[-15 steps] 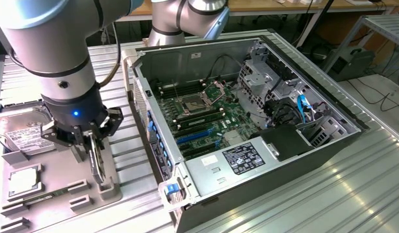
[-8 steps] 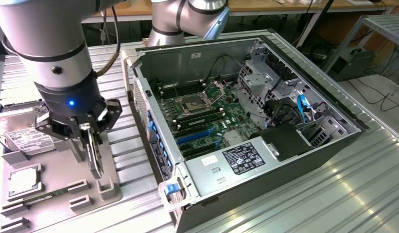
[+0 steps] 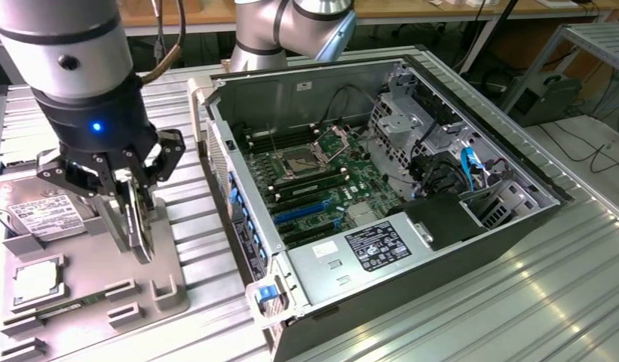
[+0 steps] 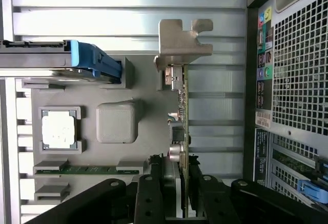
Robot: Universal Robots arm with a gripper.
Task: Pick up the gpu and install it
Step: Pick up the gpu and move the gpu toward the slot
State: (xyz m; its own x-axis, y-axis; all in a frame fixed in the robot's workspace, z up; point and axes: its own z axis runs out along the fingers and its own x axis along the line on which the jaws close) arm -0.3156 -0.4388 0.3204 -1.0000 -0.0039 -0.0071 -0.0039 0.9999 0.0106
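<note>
Gripper (image 4: 180, 177) jaws are closed on the two faces of the gpu (image 4: 183, 108), which is held on edge with its bracket (image 4: 183, 42) at the end away from the wrist. At the left of the exterior view the gpu hangs upright beneath the gripper, over the grey tray (image 3: 83, 260) and near the hard drive (image 3: 43, 211). Whether its lower end is clear of the tray cannot be told. The case (image 3: 289, 98) lies open in the centre of that frame, well apart from the gpu, and its blue slots (image 3: 304, 216) appear unoccupied. Assessment: the pick-up step is in hand; installation is not begun. Judged requirements for the following move: a firm grip, the gpu kept upright, clearance over the case wall nearest the tray, and the board edge lined up squarely with a slot.
</note>
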